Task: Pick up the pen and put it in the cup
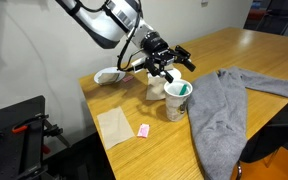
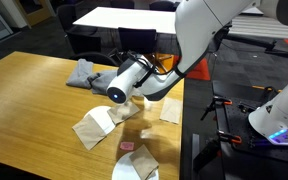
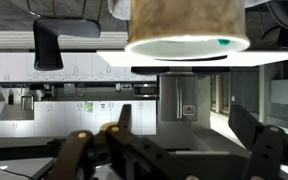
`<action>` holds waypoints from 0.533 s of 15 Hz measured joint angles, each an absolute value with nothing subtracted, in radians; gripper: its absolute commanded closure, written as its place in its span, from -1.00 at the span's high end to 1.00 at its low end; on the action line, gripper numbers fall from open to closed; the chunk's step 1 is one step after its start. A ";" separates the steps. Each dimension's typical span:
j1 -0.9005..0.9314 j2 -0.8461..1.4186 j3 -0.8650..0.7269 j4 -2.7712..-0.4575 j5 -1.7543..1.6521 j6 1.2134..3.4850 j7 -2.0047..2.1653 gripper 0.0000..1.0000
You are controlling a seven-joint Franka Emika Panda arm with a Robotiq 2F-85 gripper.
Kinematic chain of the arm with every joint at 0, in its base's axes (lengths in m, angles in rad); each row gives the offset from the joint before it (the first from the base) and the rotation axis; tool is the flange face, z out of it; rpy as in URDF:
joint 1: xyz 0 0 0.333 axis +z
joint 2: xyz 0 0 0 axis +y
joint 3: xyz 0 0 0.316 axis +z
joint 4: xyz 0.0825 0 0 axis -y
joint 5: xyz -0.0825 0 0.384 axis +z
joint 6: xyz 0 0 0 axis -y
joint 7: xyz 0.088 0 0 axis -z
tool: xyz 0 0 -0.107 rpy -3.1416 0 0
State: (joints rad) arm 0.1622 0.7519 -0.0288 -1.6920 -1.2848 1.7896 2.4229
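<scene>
The white paper cup [image 1: 175,104] stands upright on the wooden table [image 1: 219,50], next to the grey cloth. A green bit shows inside its mouth: the pen [image 1: 184,90] is in the cup. My gripper [image 1: 170,68] hangs just above and behind the cup, open and empty. The wrist view is upside down: the cup [image 3: 189,22] is at the top, with a green spot of the pen [image 3: 222,43] at its rim. My gripper's fingers [image 3: 184,118] are spread wide with nothing between them. In the exterior view from the opposite side my arm hides the cup.
A grey cloth [image 1: 224,105] lies beside the cup. A shallow white bowl [image 1: 108,75], a tan napkin [image 1: 114,125] and a small pink packet [image 1: 144,130] lie near the table's corner. They also show as napkins [image 2: 94,128], a packet [image 2: 127,147] and a bowl [image 2: 134,172].
</scene>
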 measured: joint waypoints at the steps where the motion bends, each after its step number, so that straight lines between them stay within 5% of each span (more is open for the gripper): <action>1: 0.162 0.737 -0.029 -1.692 -1.282 1.784 2.423 1.00; 8: 0.159 0.566 -0.020 -1.708 -1.252 1.726 2.369 1.00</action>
